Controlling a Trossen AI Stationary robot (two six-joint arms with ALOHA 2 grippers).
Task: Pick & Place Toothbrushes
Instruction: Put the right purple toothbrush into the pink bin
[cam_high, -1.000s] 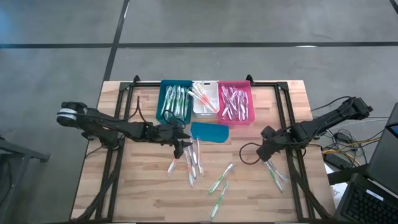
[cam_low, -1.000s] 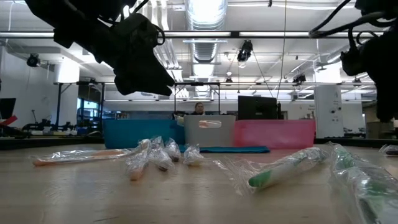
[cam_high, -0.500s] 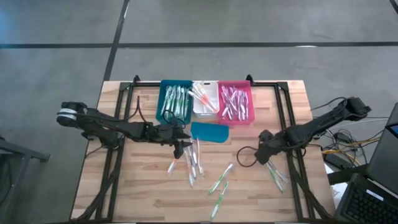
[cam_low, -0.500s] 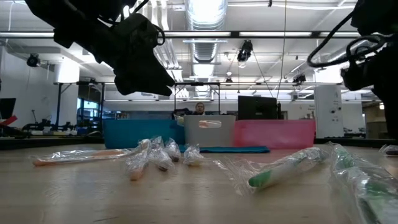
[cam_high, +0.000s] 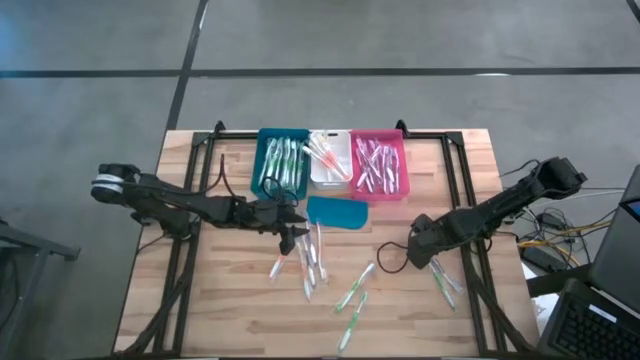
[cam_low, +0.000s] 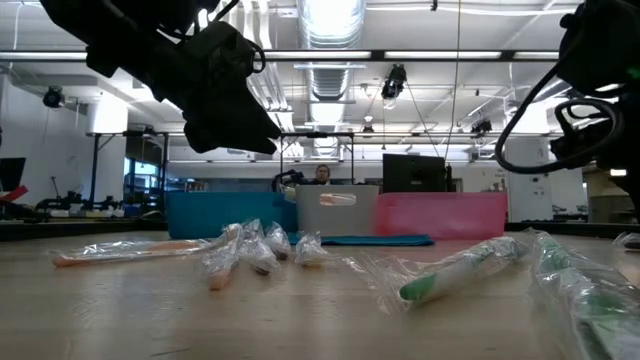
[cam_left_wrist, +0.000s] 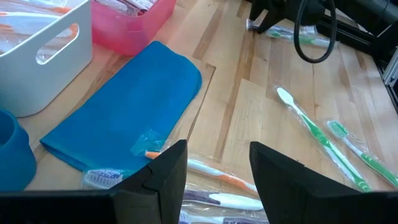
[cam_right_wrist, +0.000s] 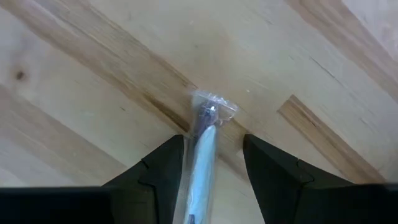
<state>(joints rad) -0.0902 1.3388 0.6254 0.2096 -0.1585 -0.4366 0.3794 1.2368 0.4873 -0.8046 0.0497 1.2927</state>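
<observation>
- Wooden table (cam_high: 220, 300) holds three bins at its far edge; loose wrapped toothbrushes (cam_high: 312, 262) lie scattered near the middle.
- Left gripper (cam_high: 290, 236) hovers over them beside a teal cloth (cam_high: 337, 211) — fingers apart, empty.
- Right gripper (cam_right_wrist: 209, 163) stands parted around one wrapped toothbrush (cam_right_wrist: 202, 149) — not clamped.

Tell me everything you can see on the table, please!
Table: one, wooden.
Teal bin: one, back row, green-accented toothbrushes inside.
White bin: one, back middle, orange-accented toothbrushes inside.
Pink bin: one, back row, wrapped toothbrushes inside.
Blue cloth: one, flat, before the bins.
Loose toothbrushes: about nine, wrapped, mid-table and by the right arm.
Person: one, far behind the table.
Left gripper: open, above loose toothbrushes.
Right gripper: open, astride a wrapped toothbrush.
</observation>
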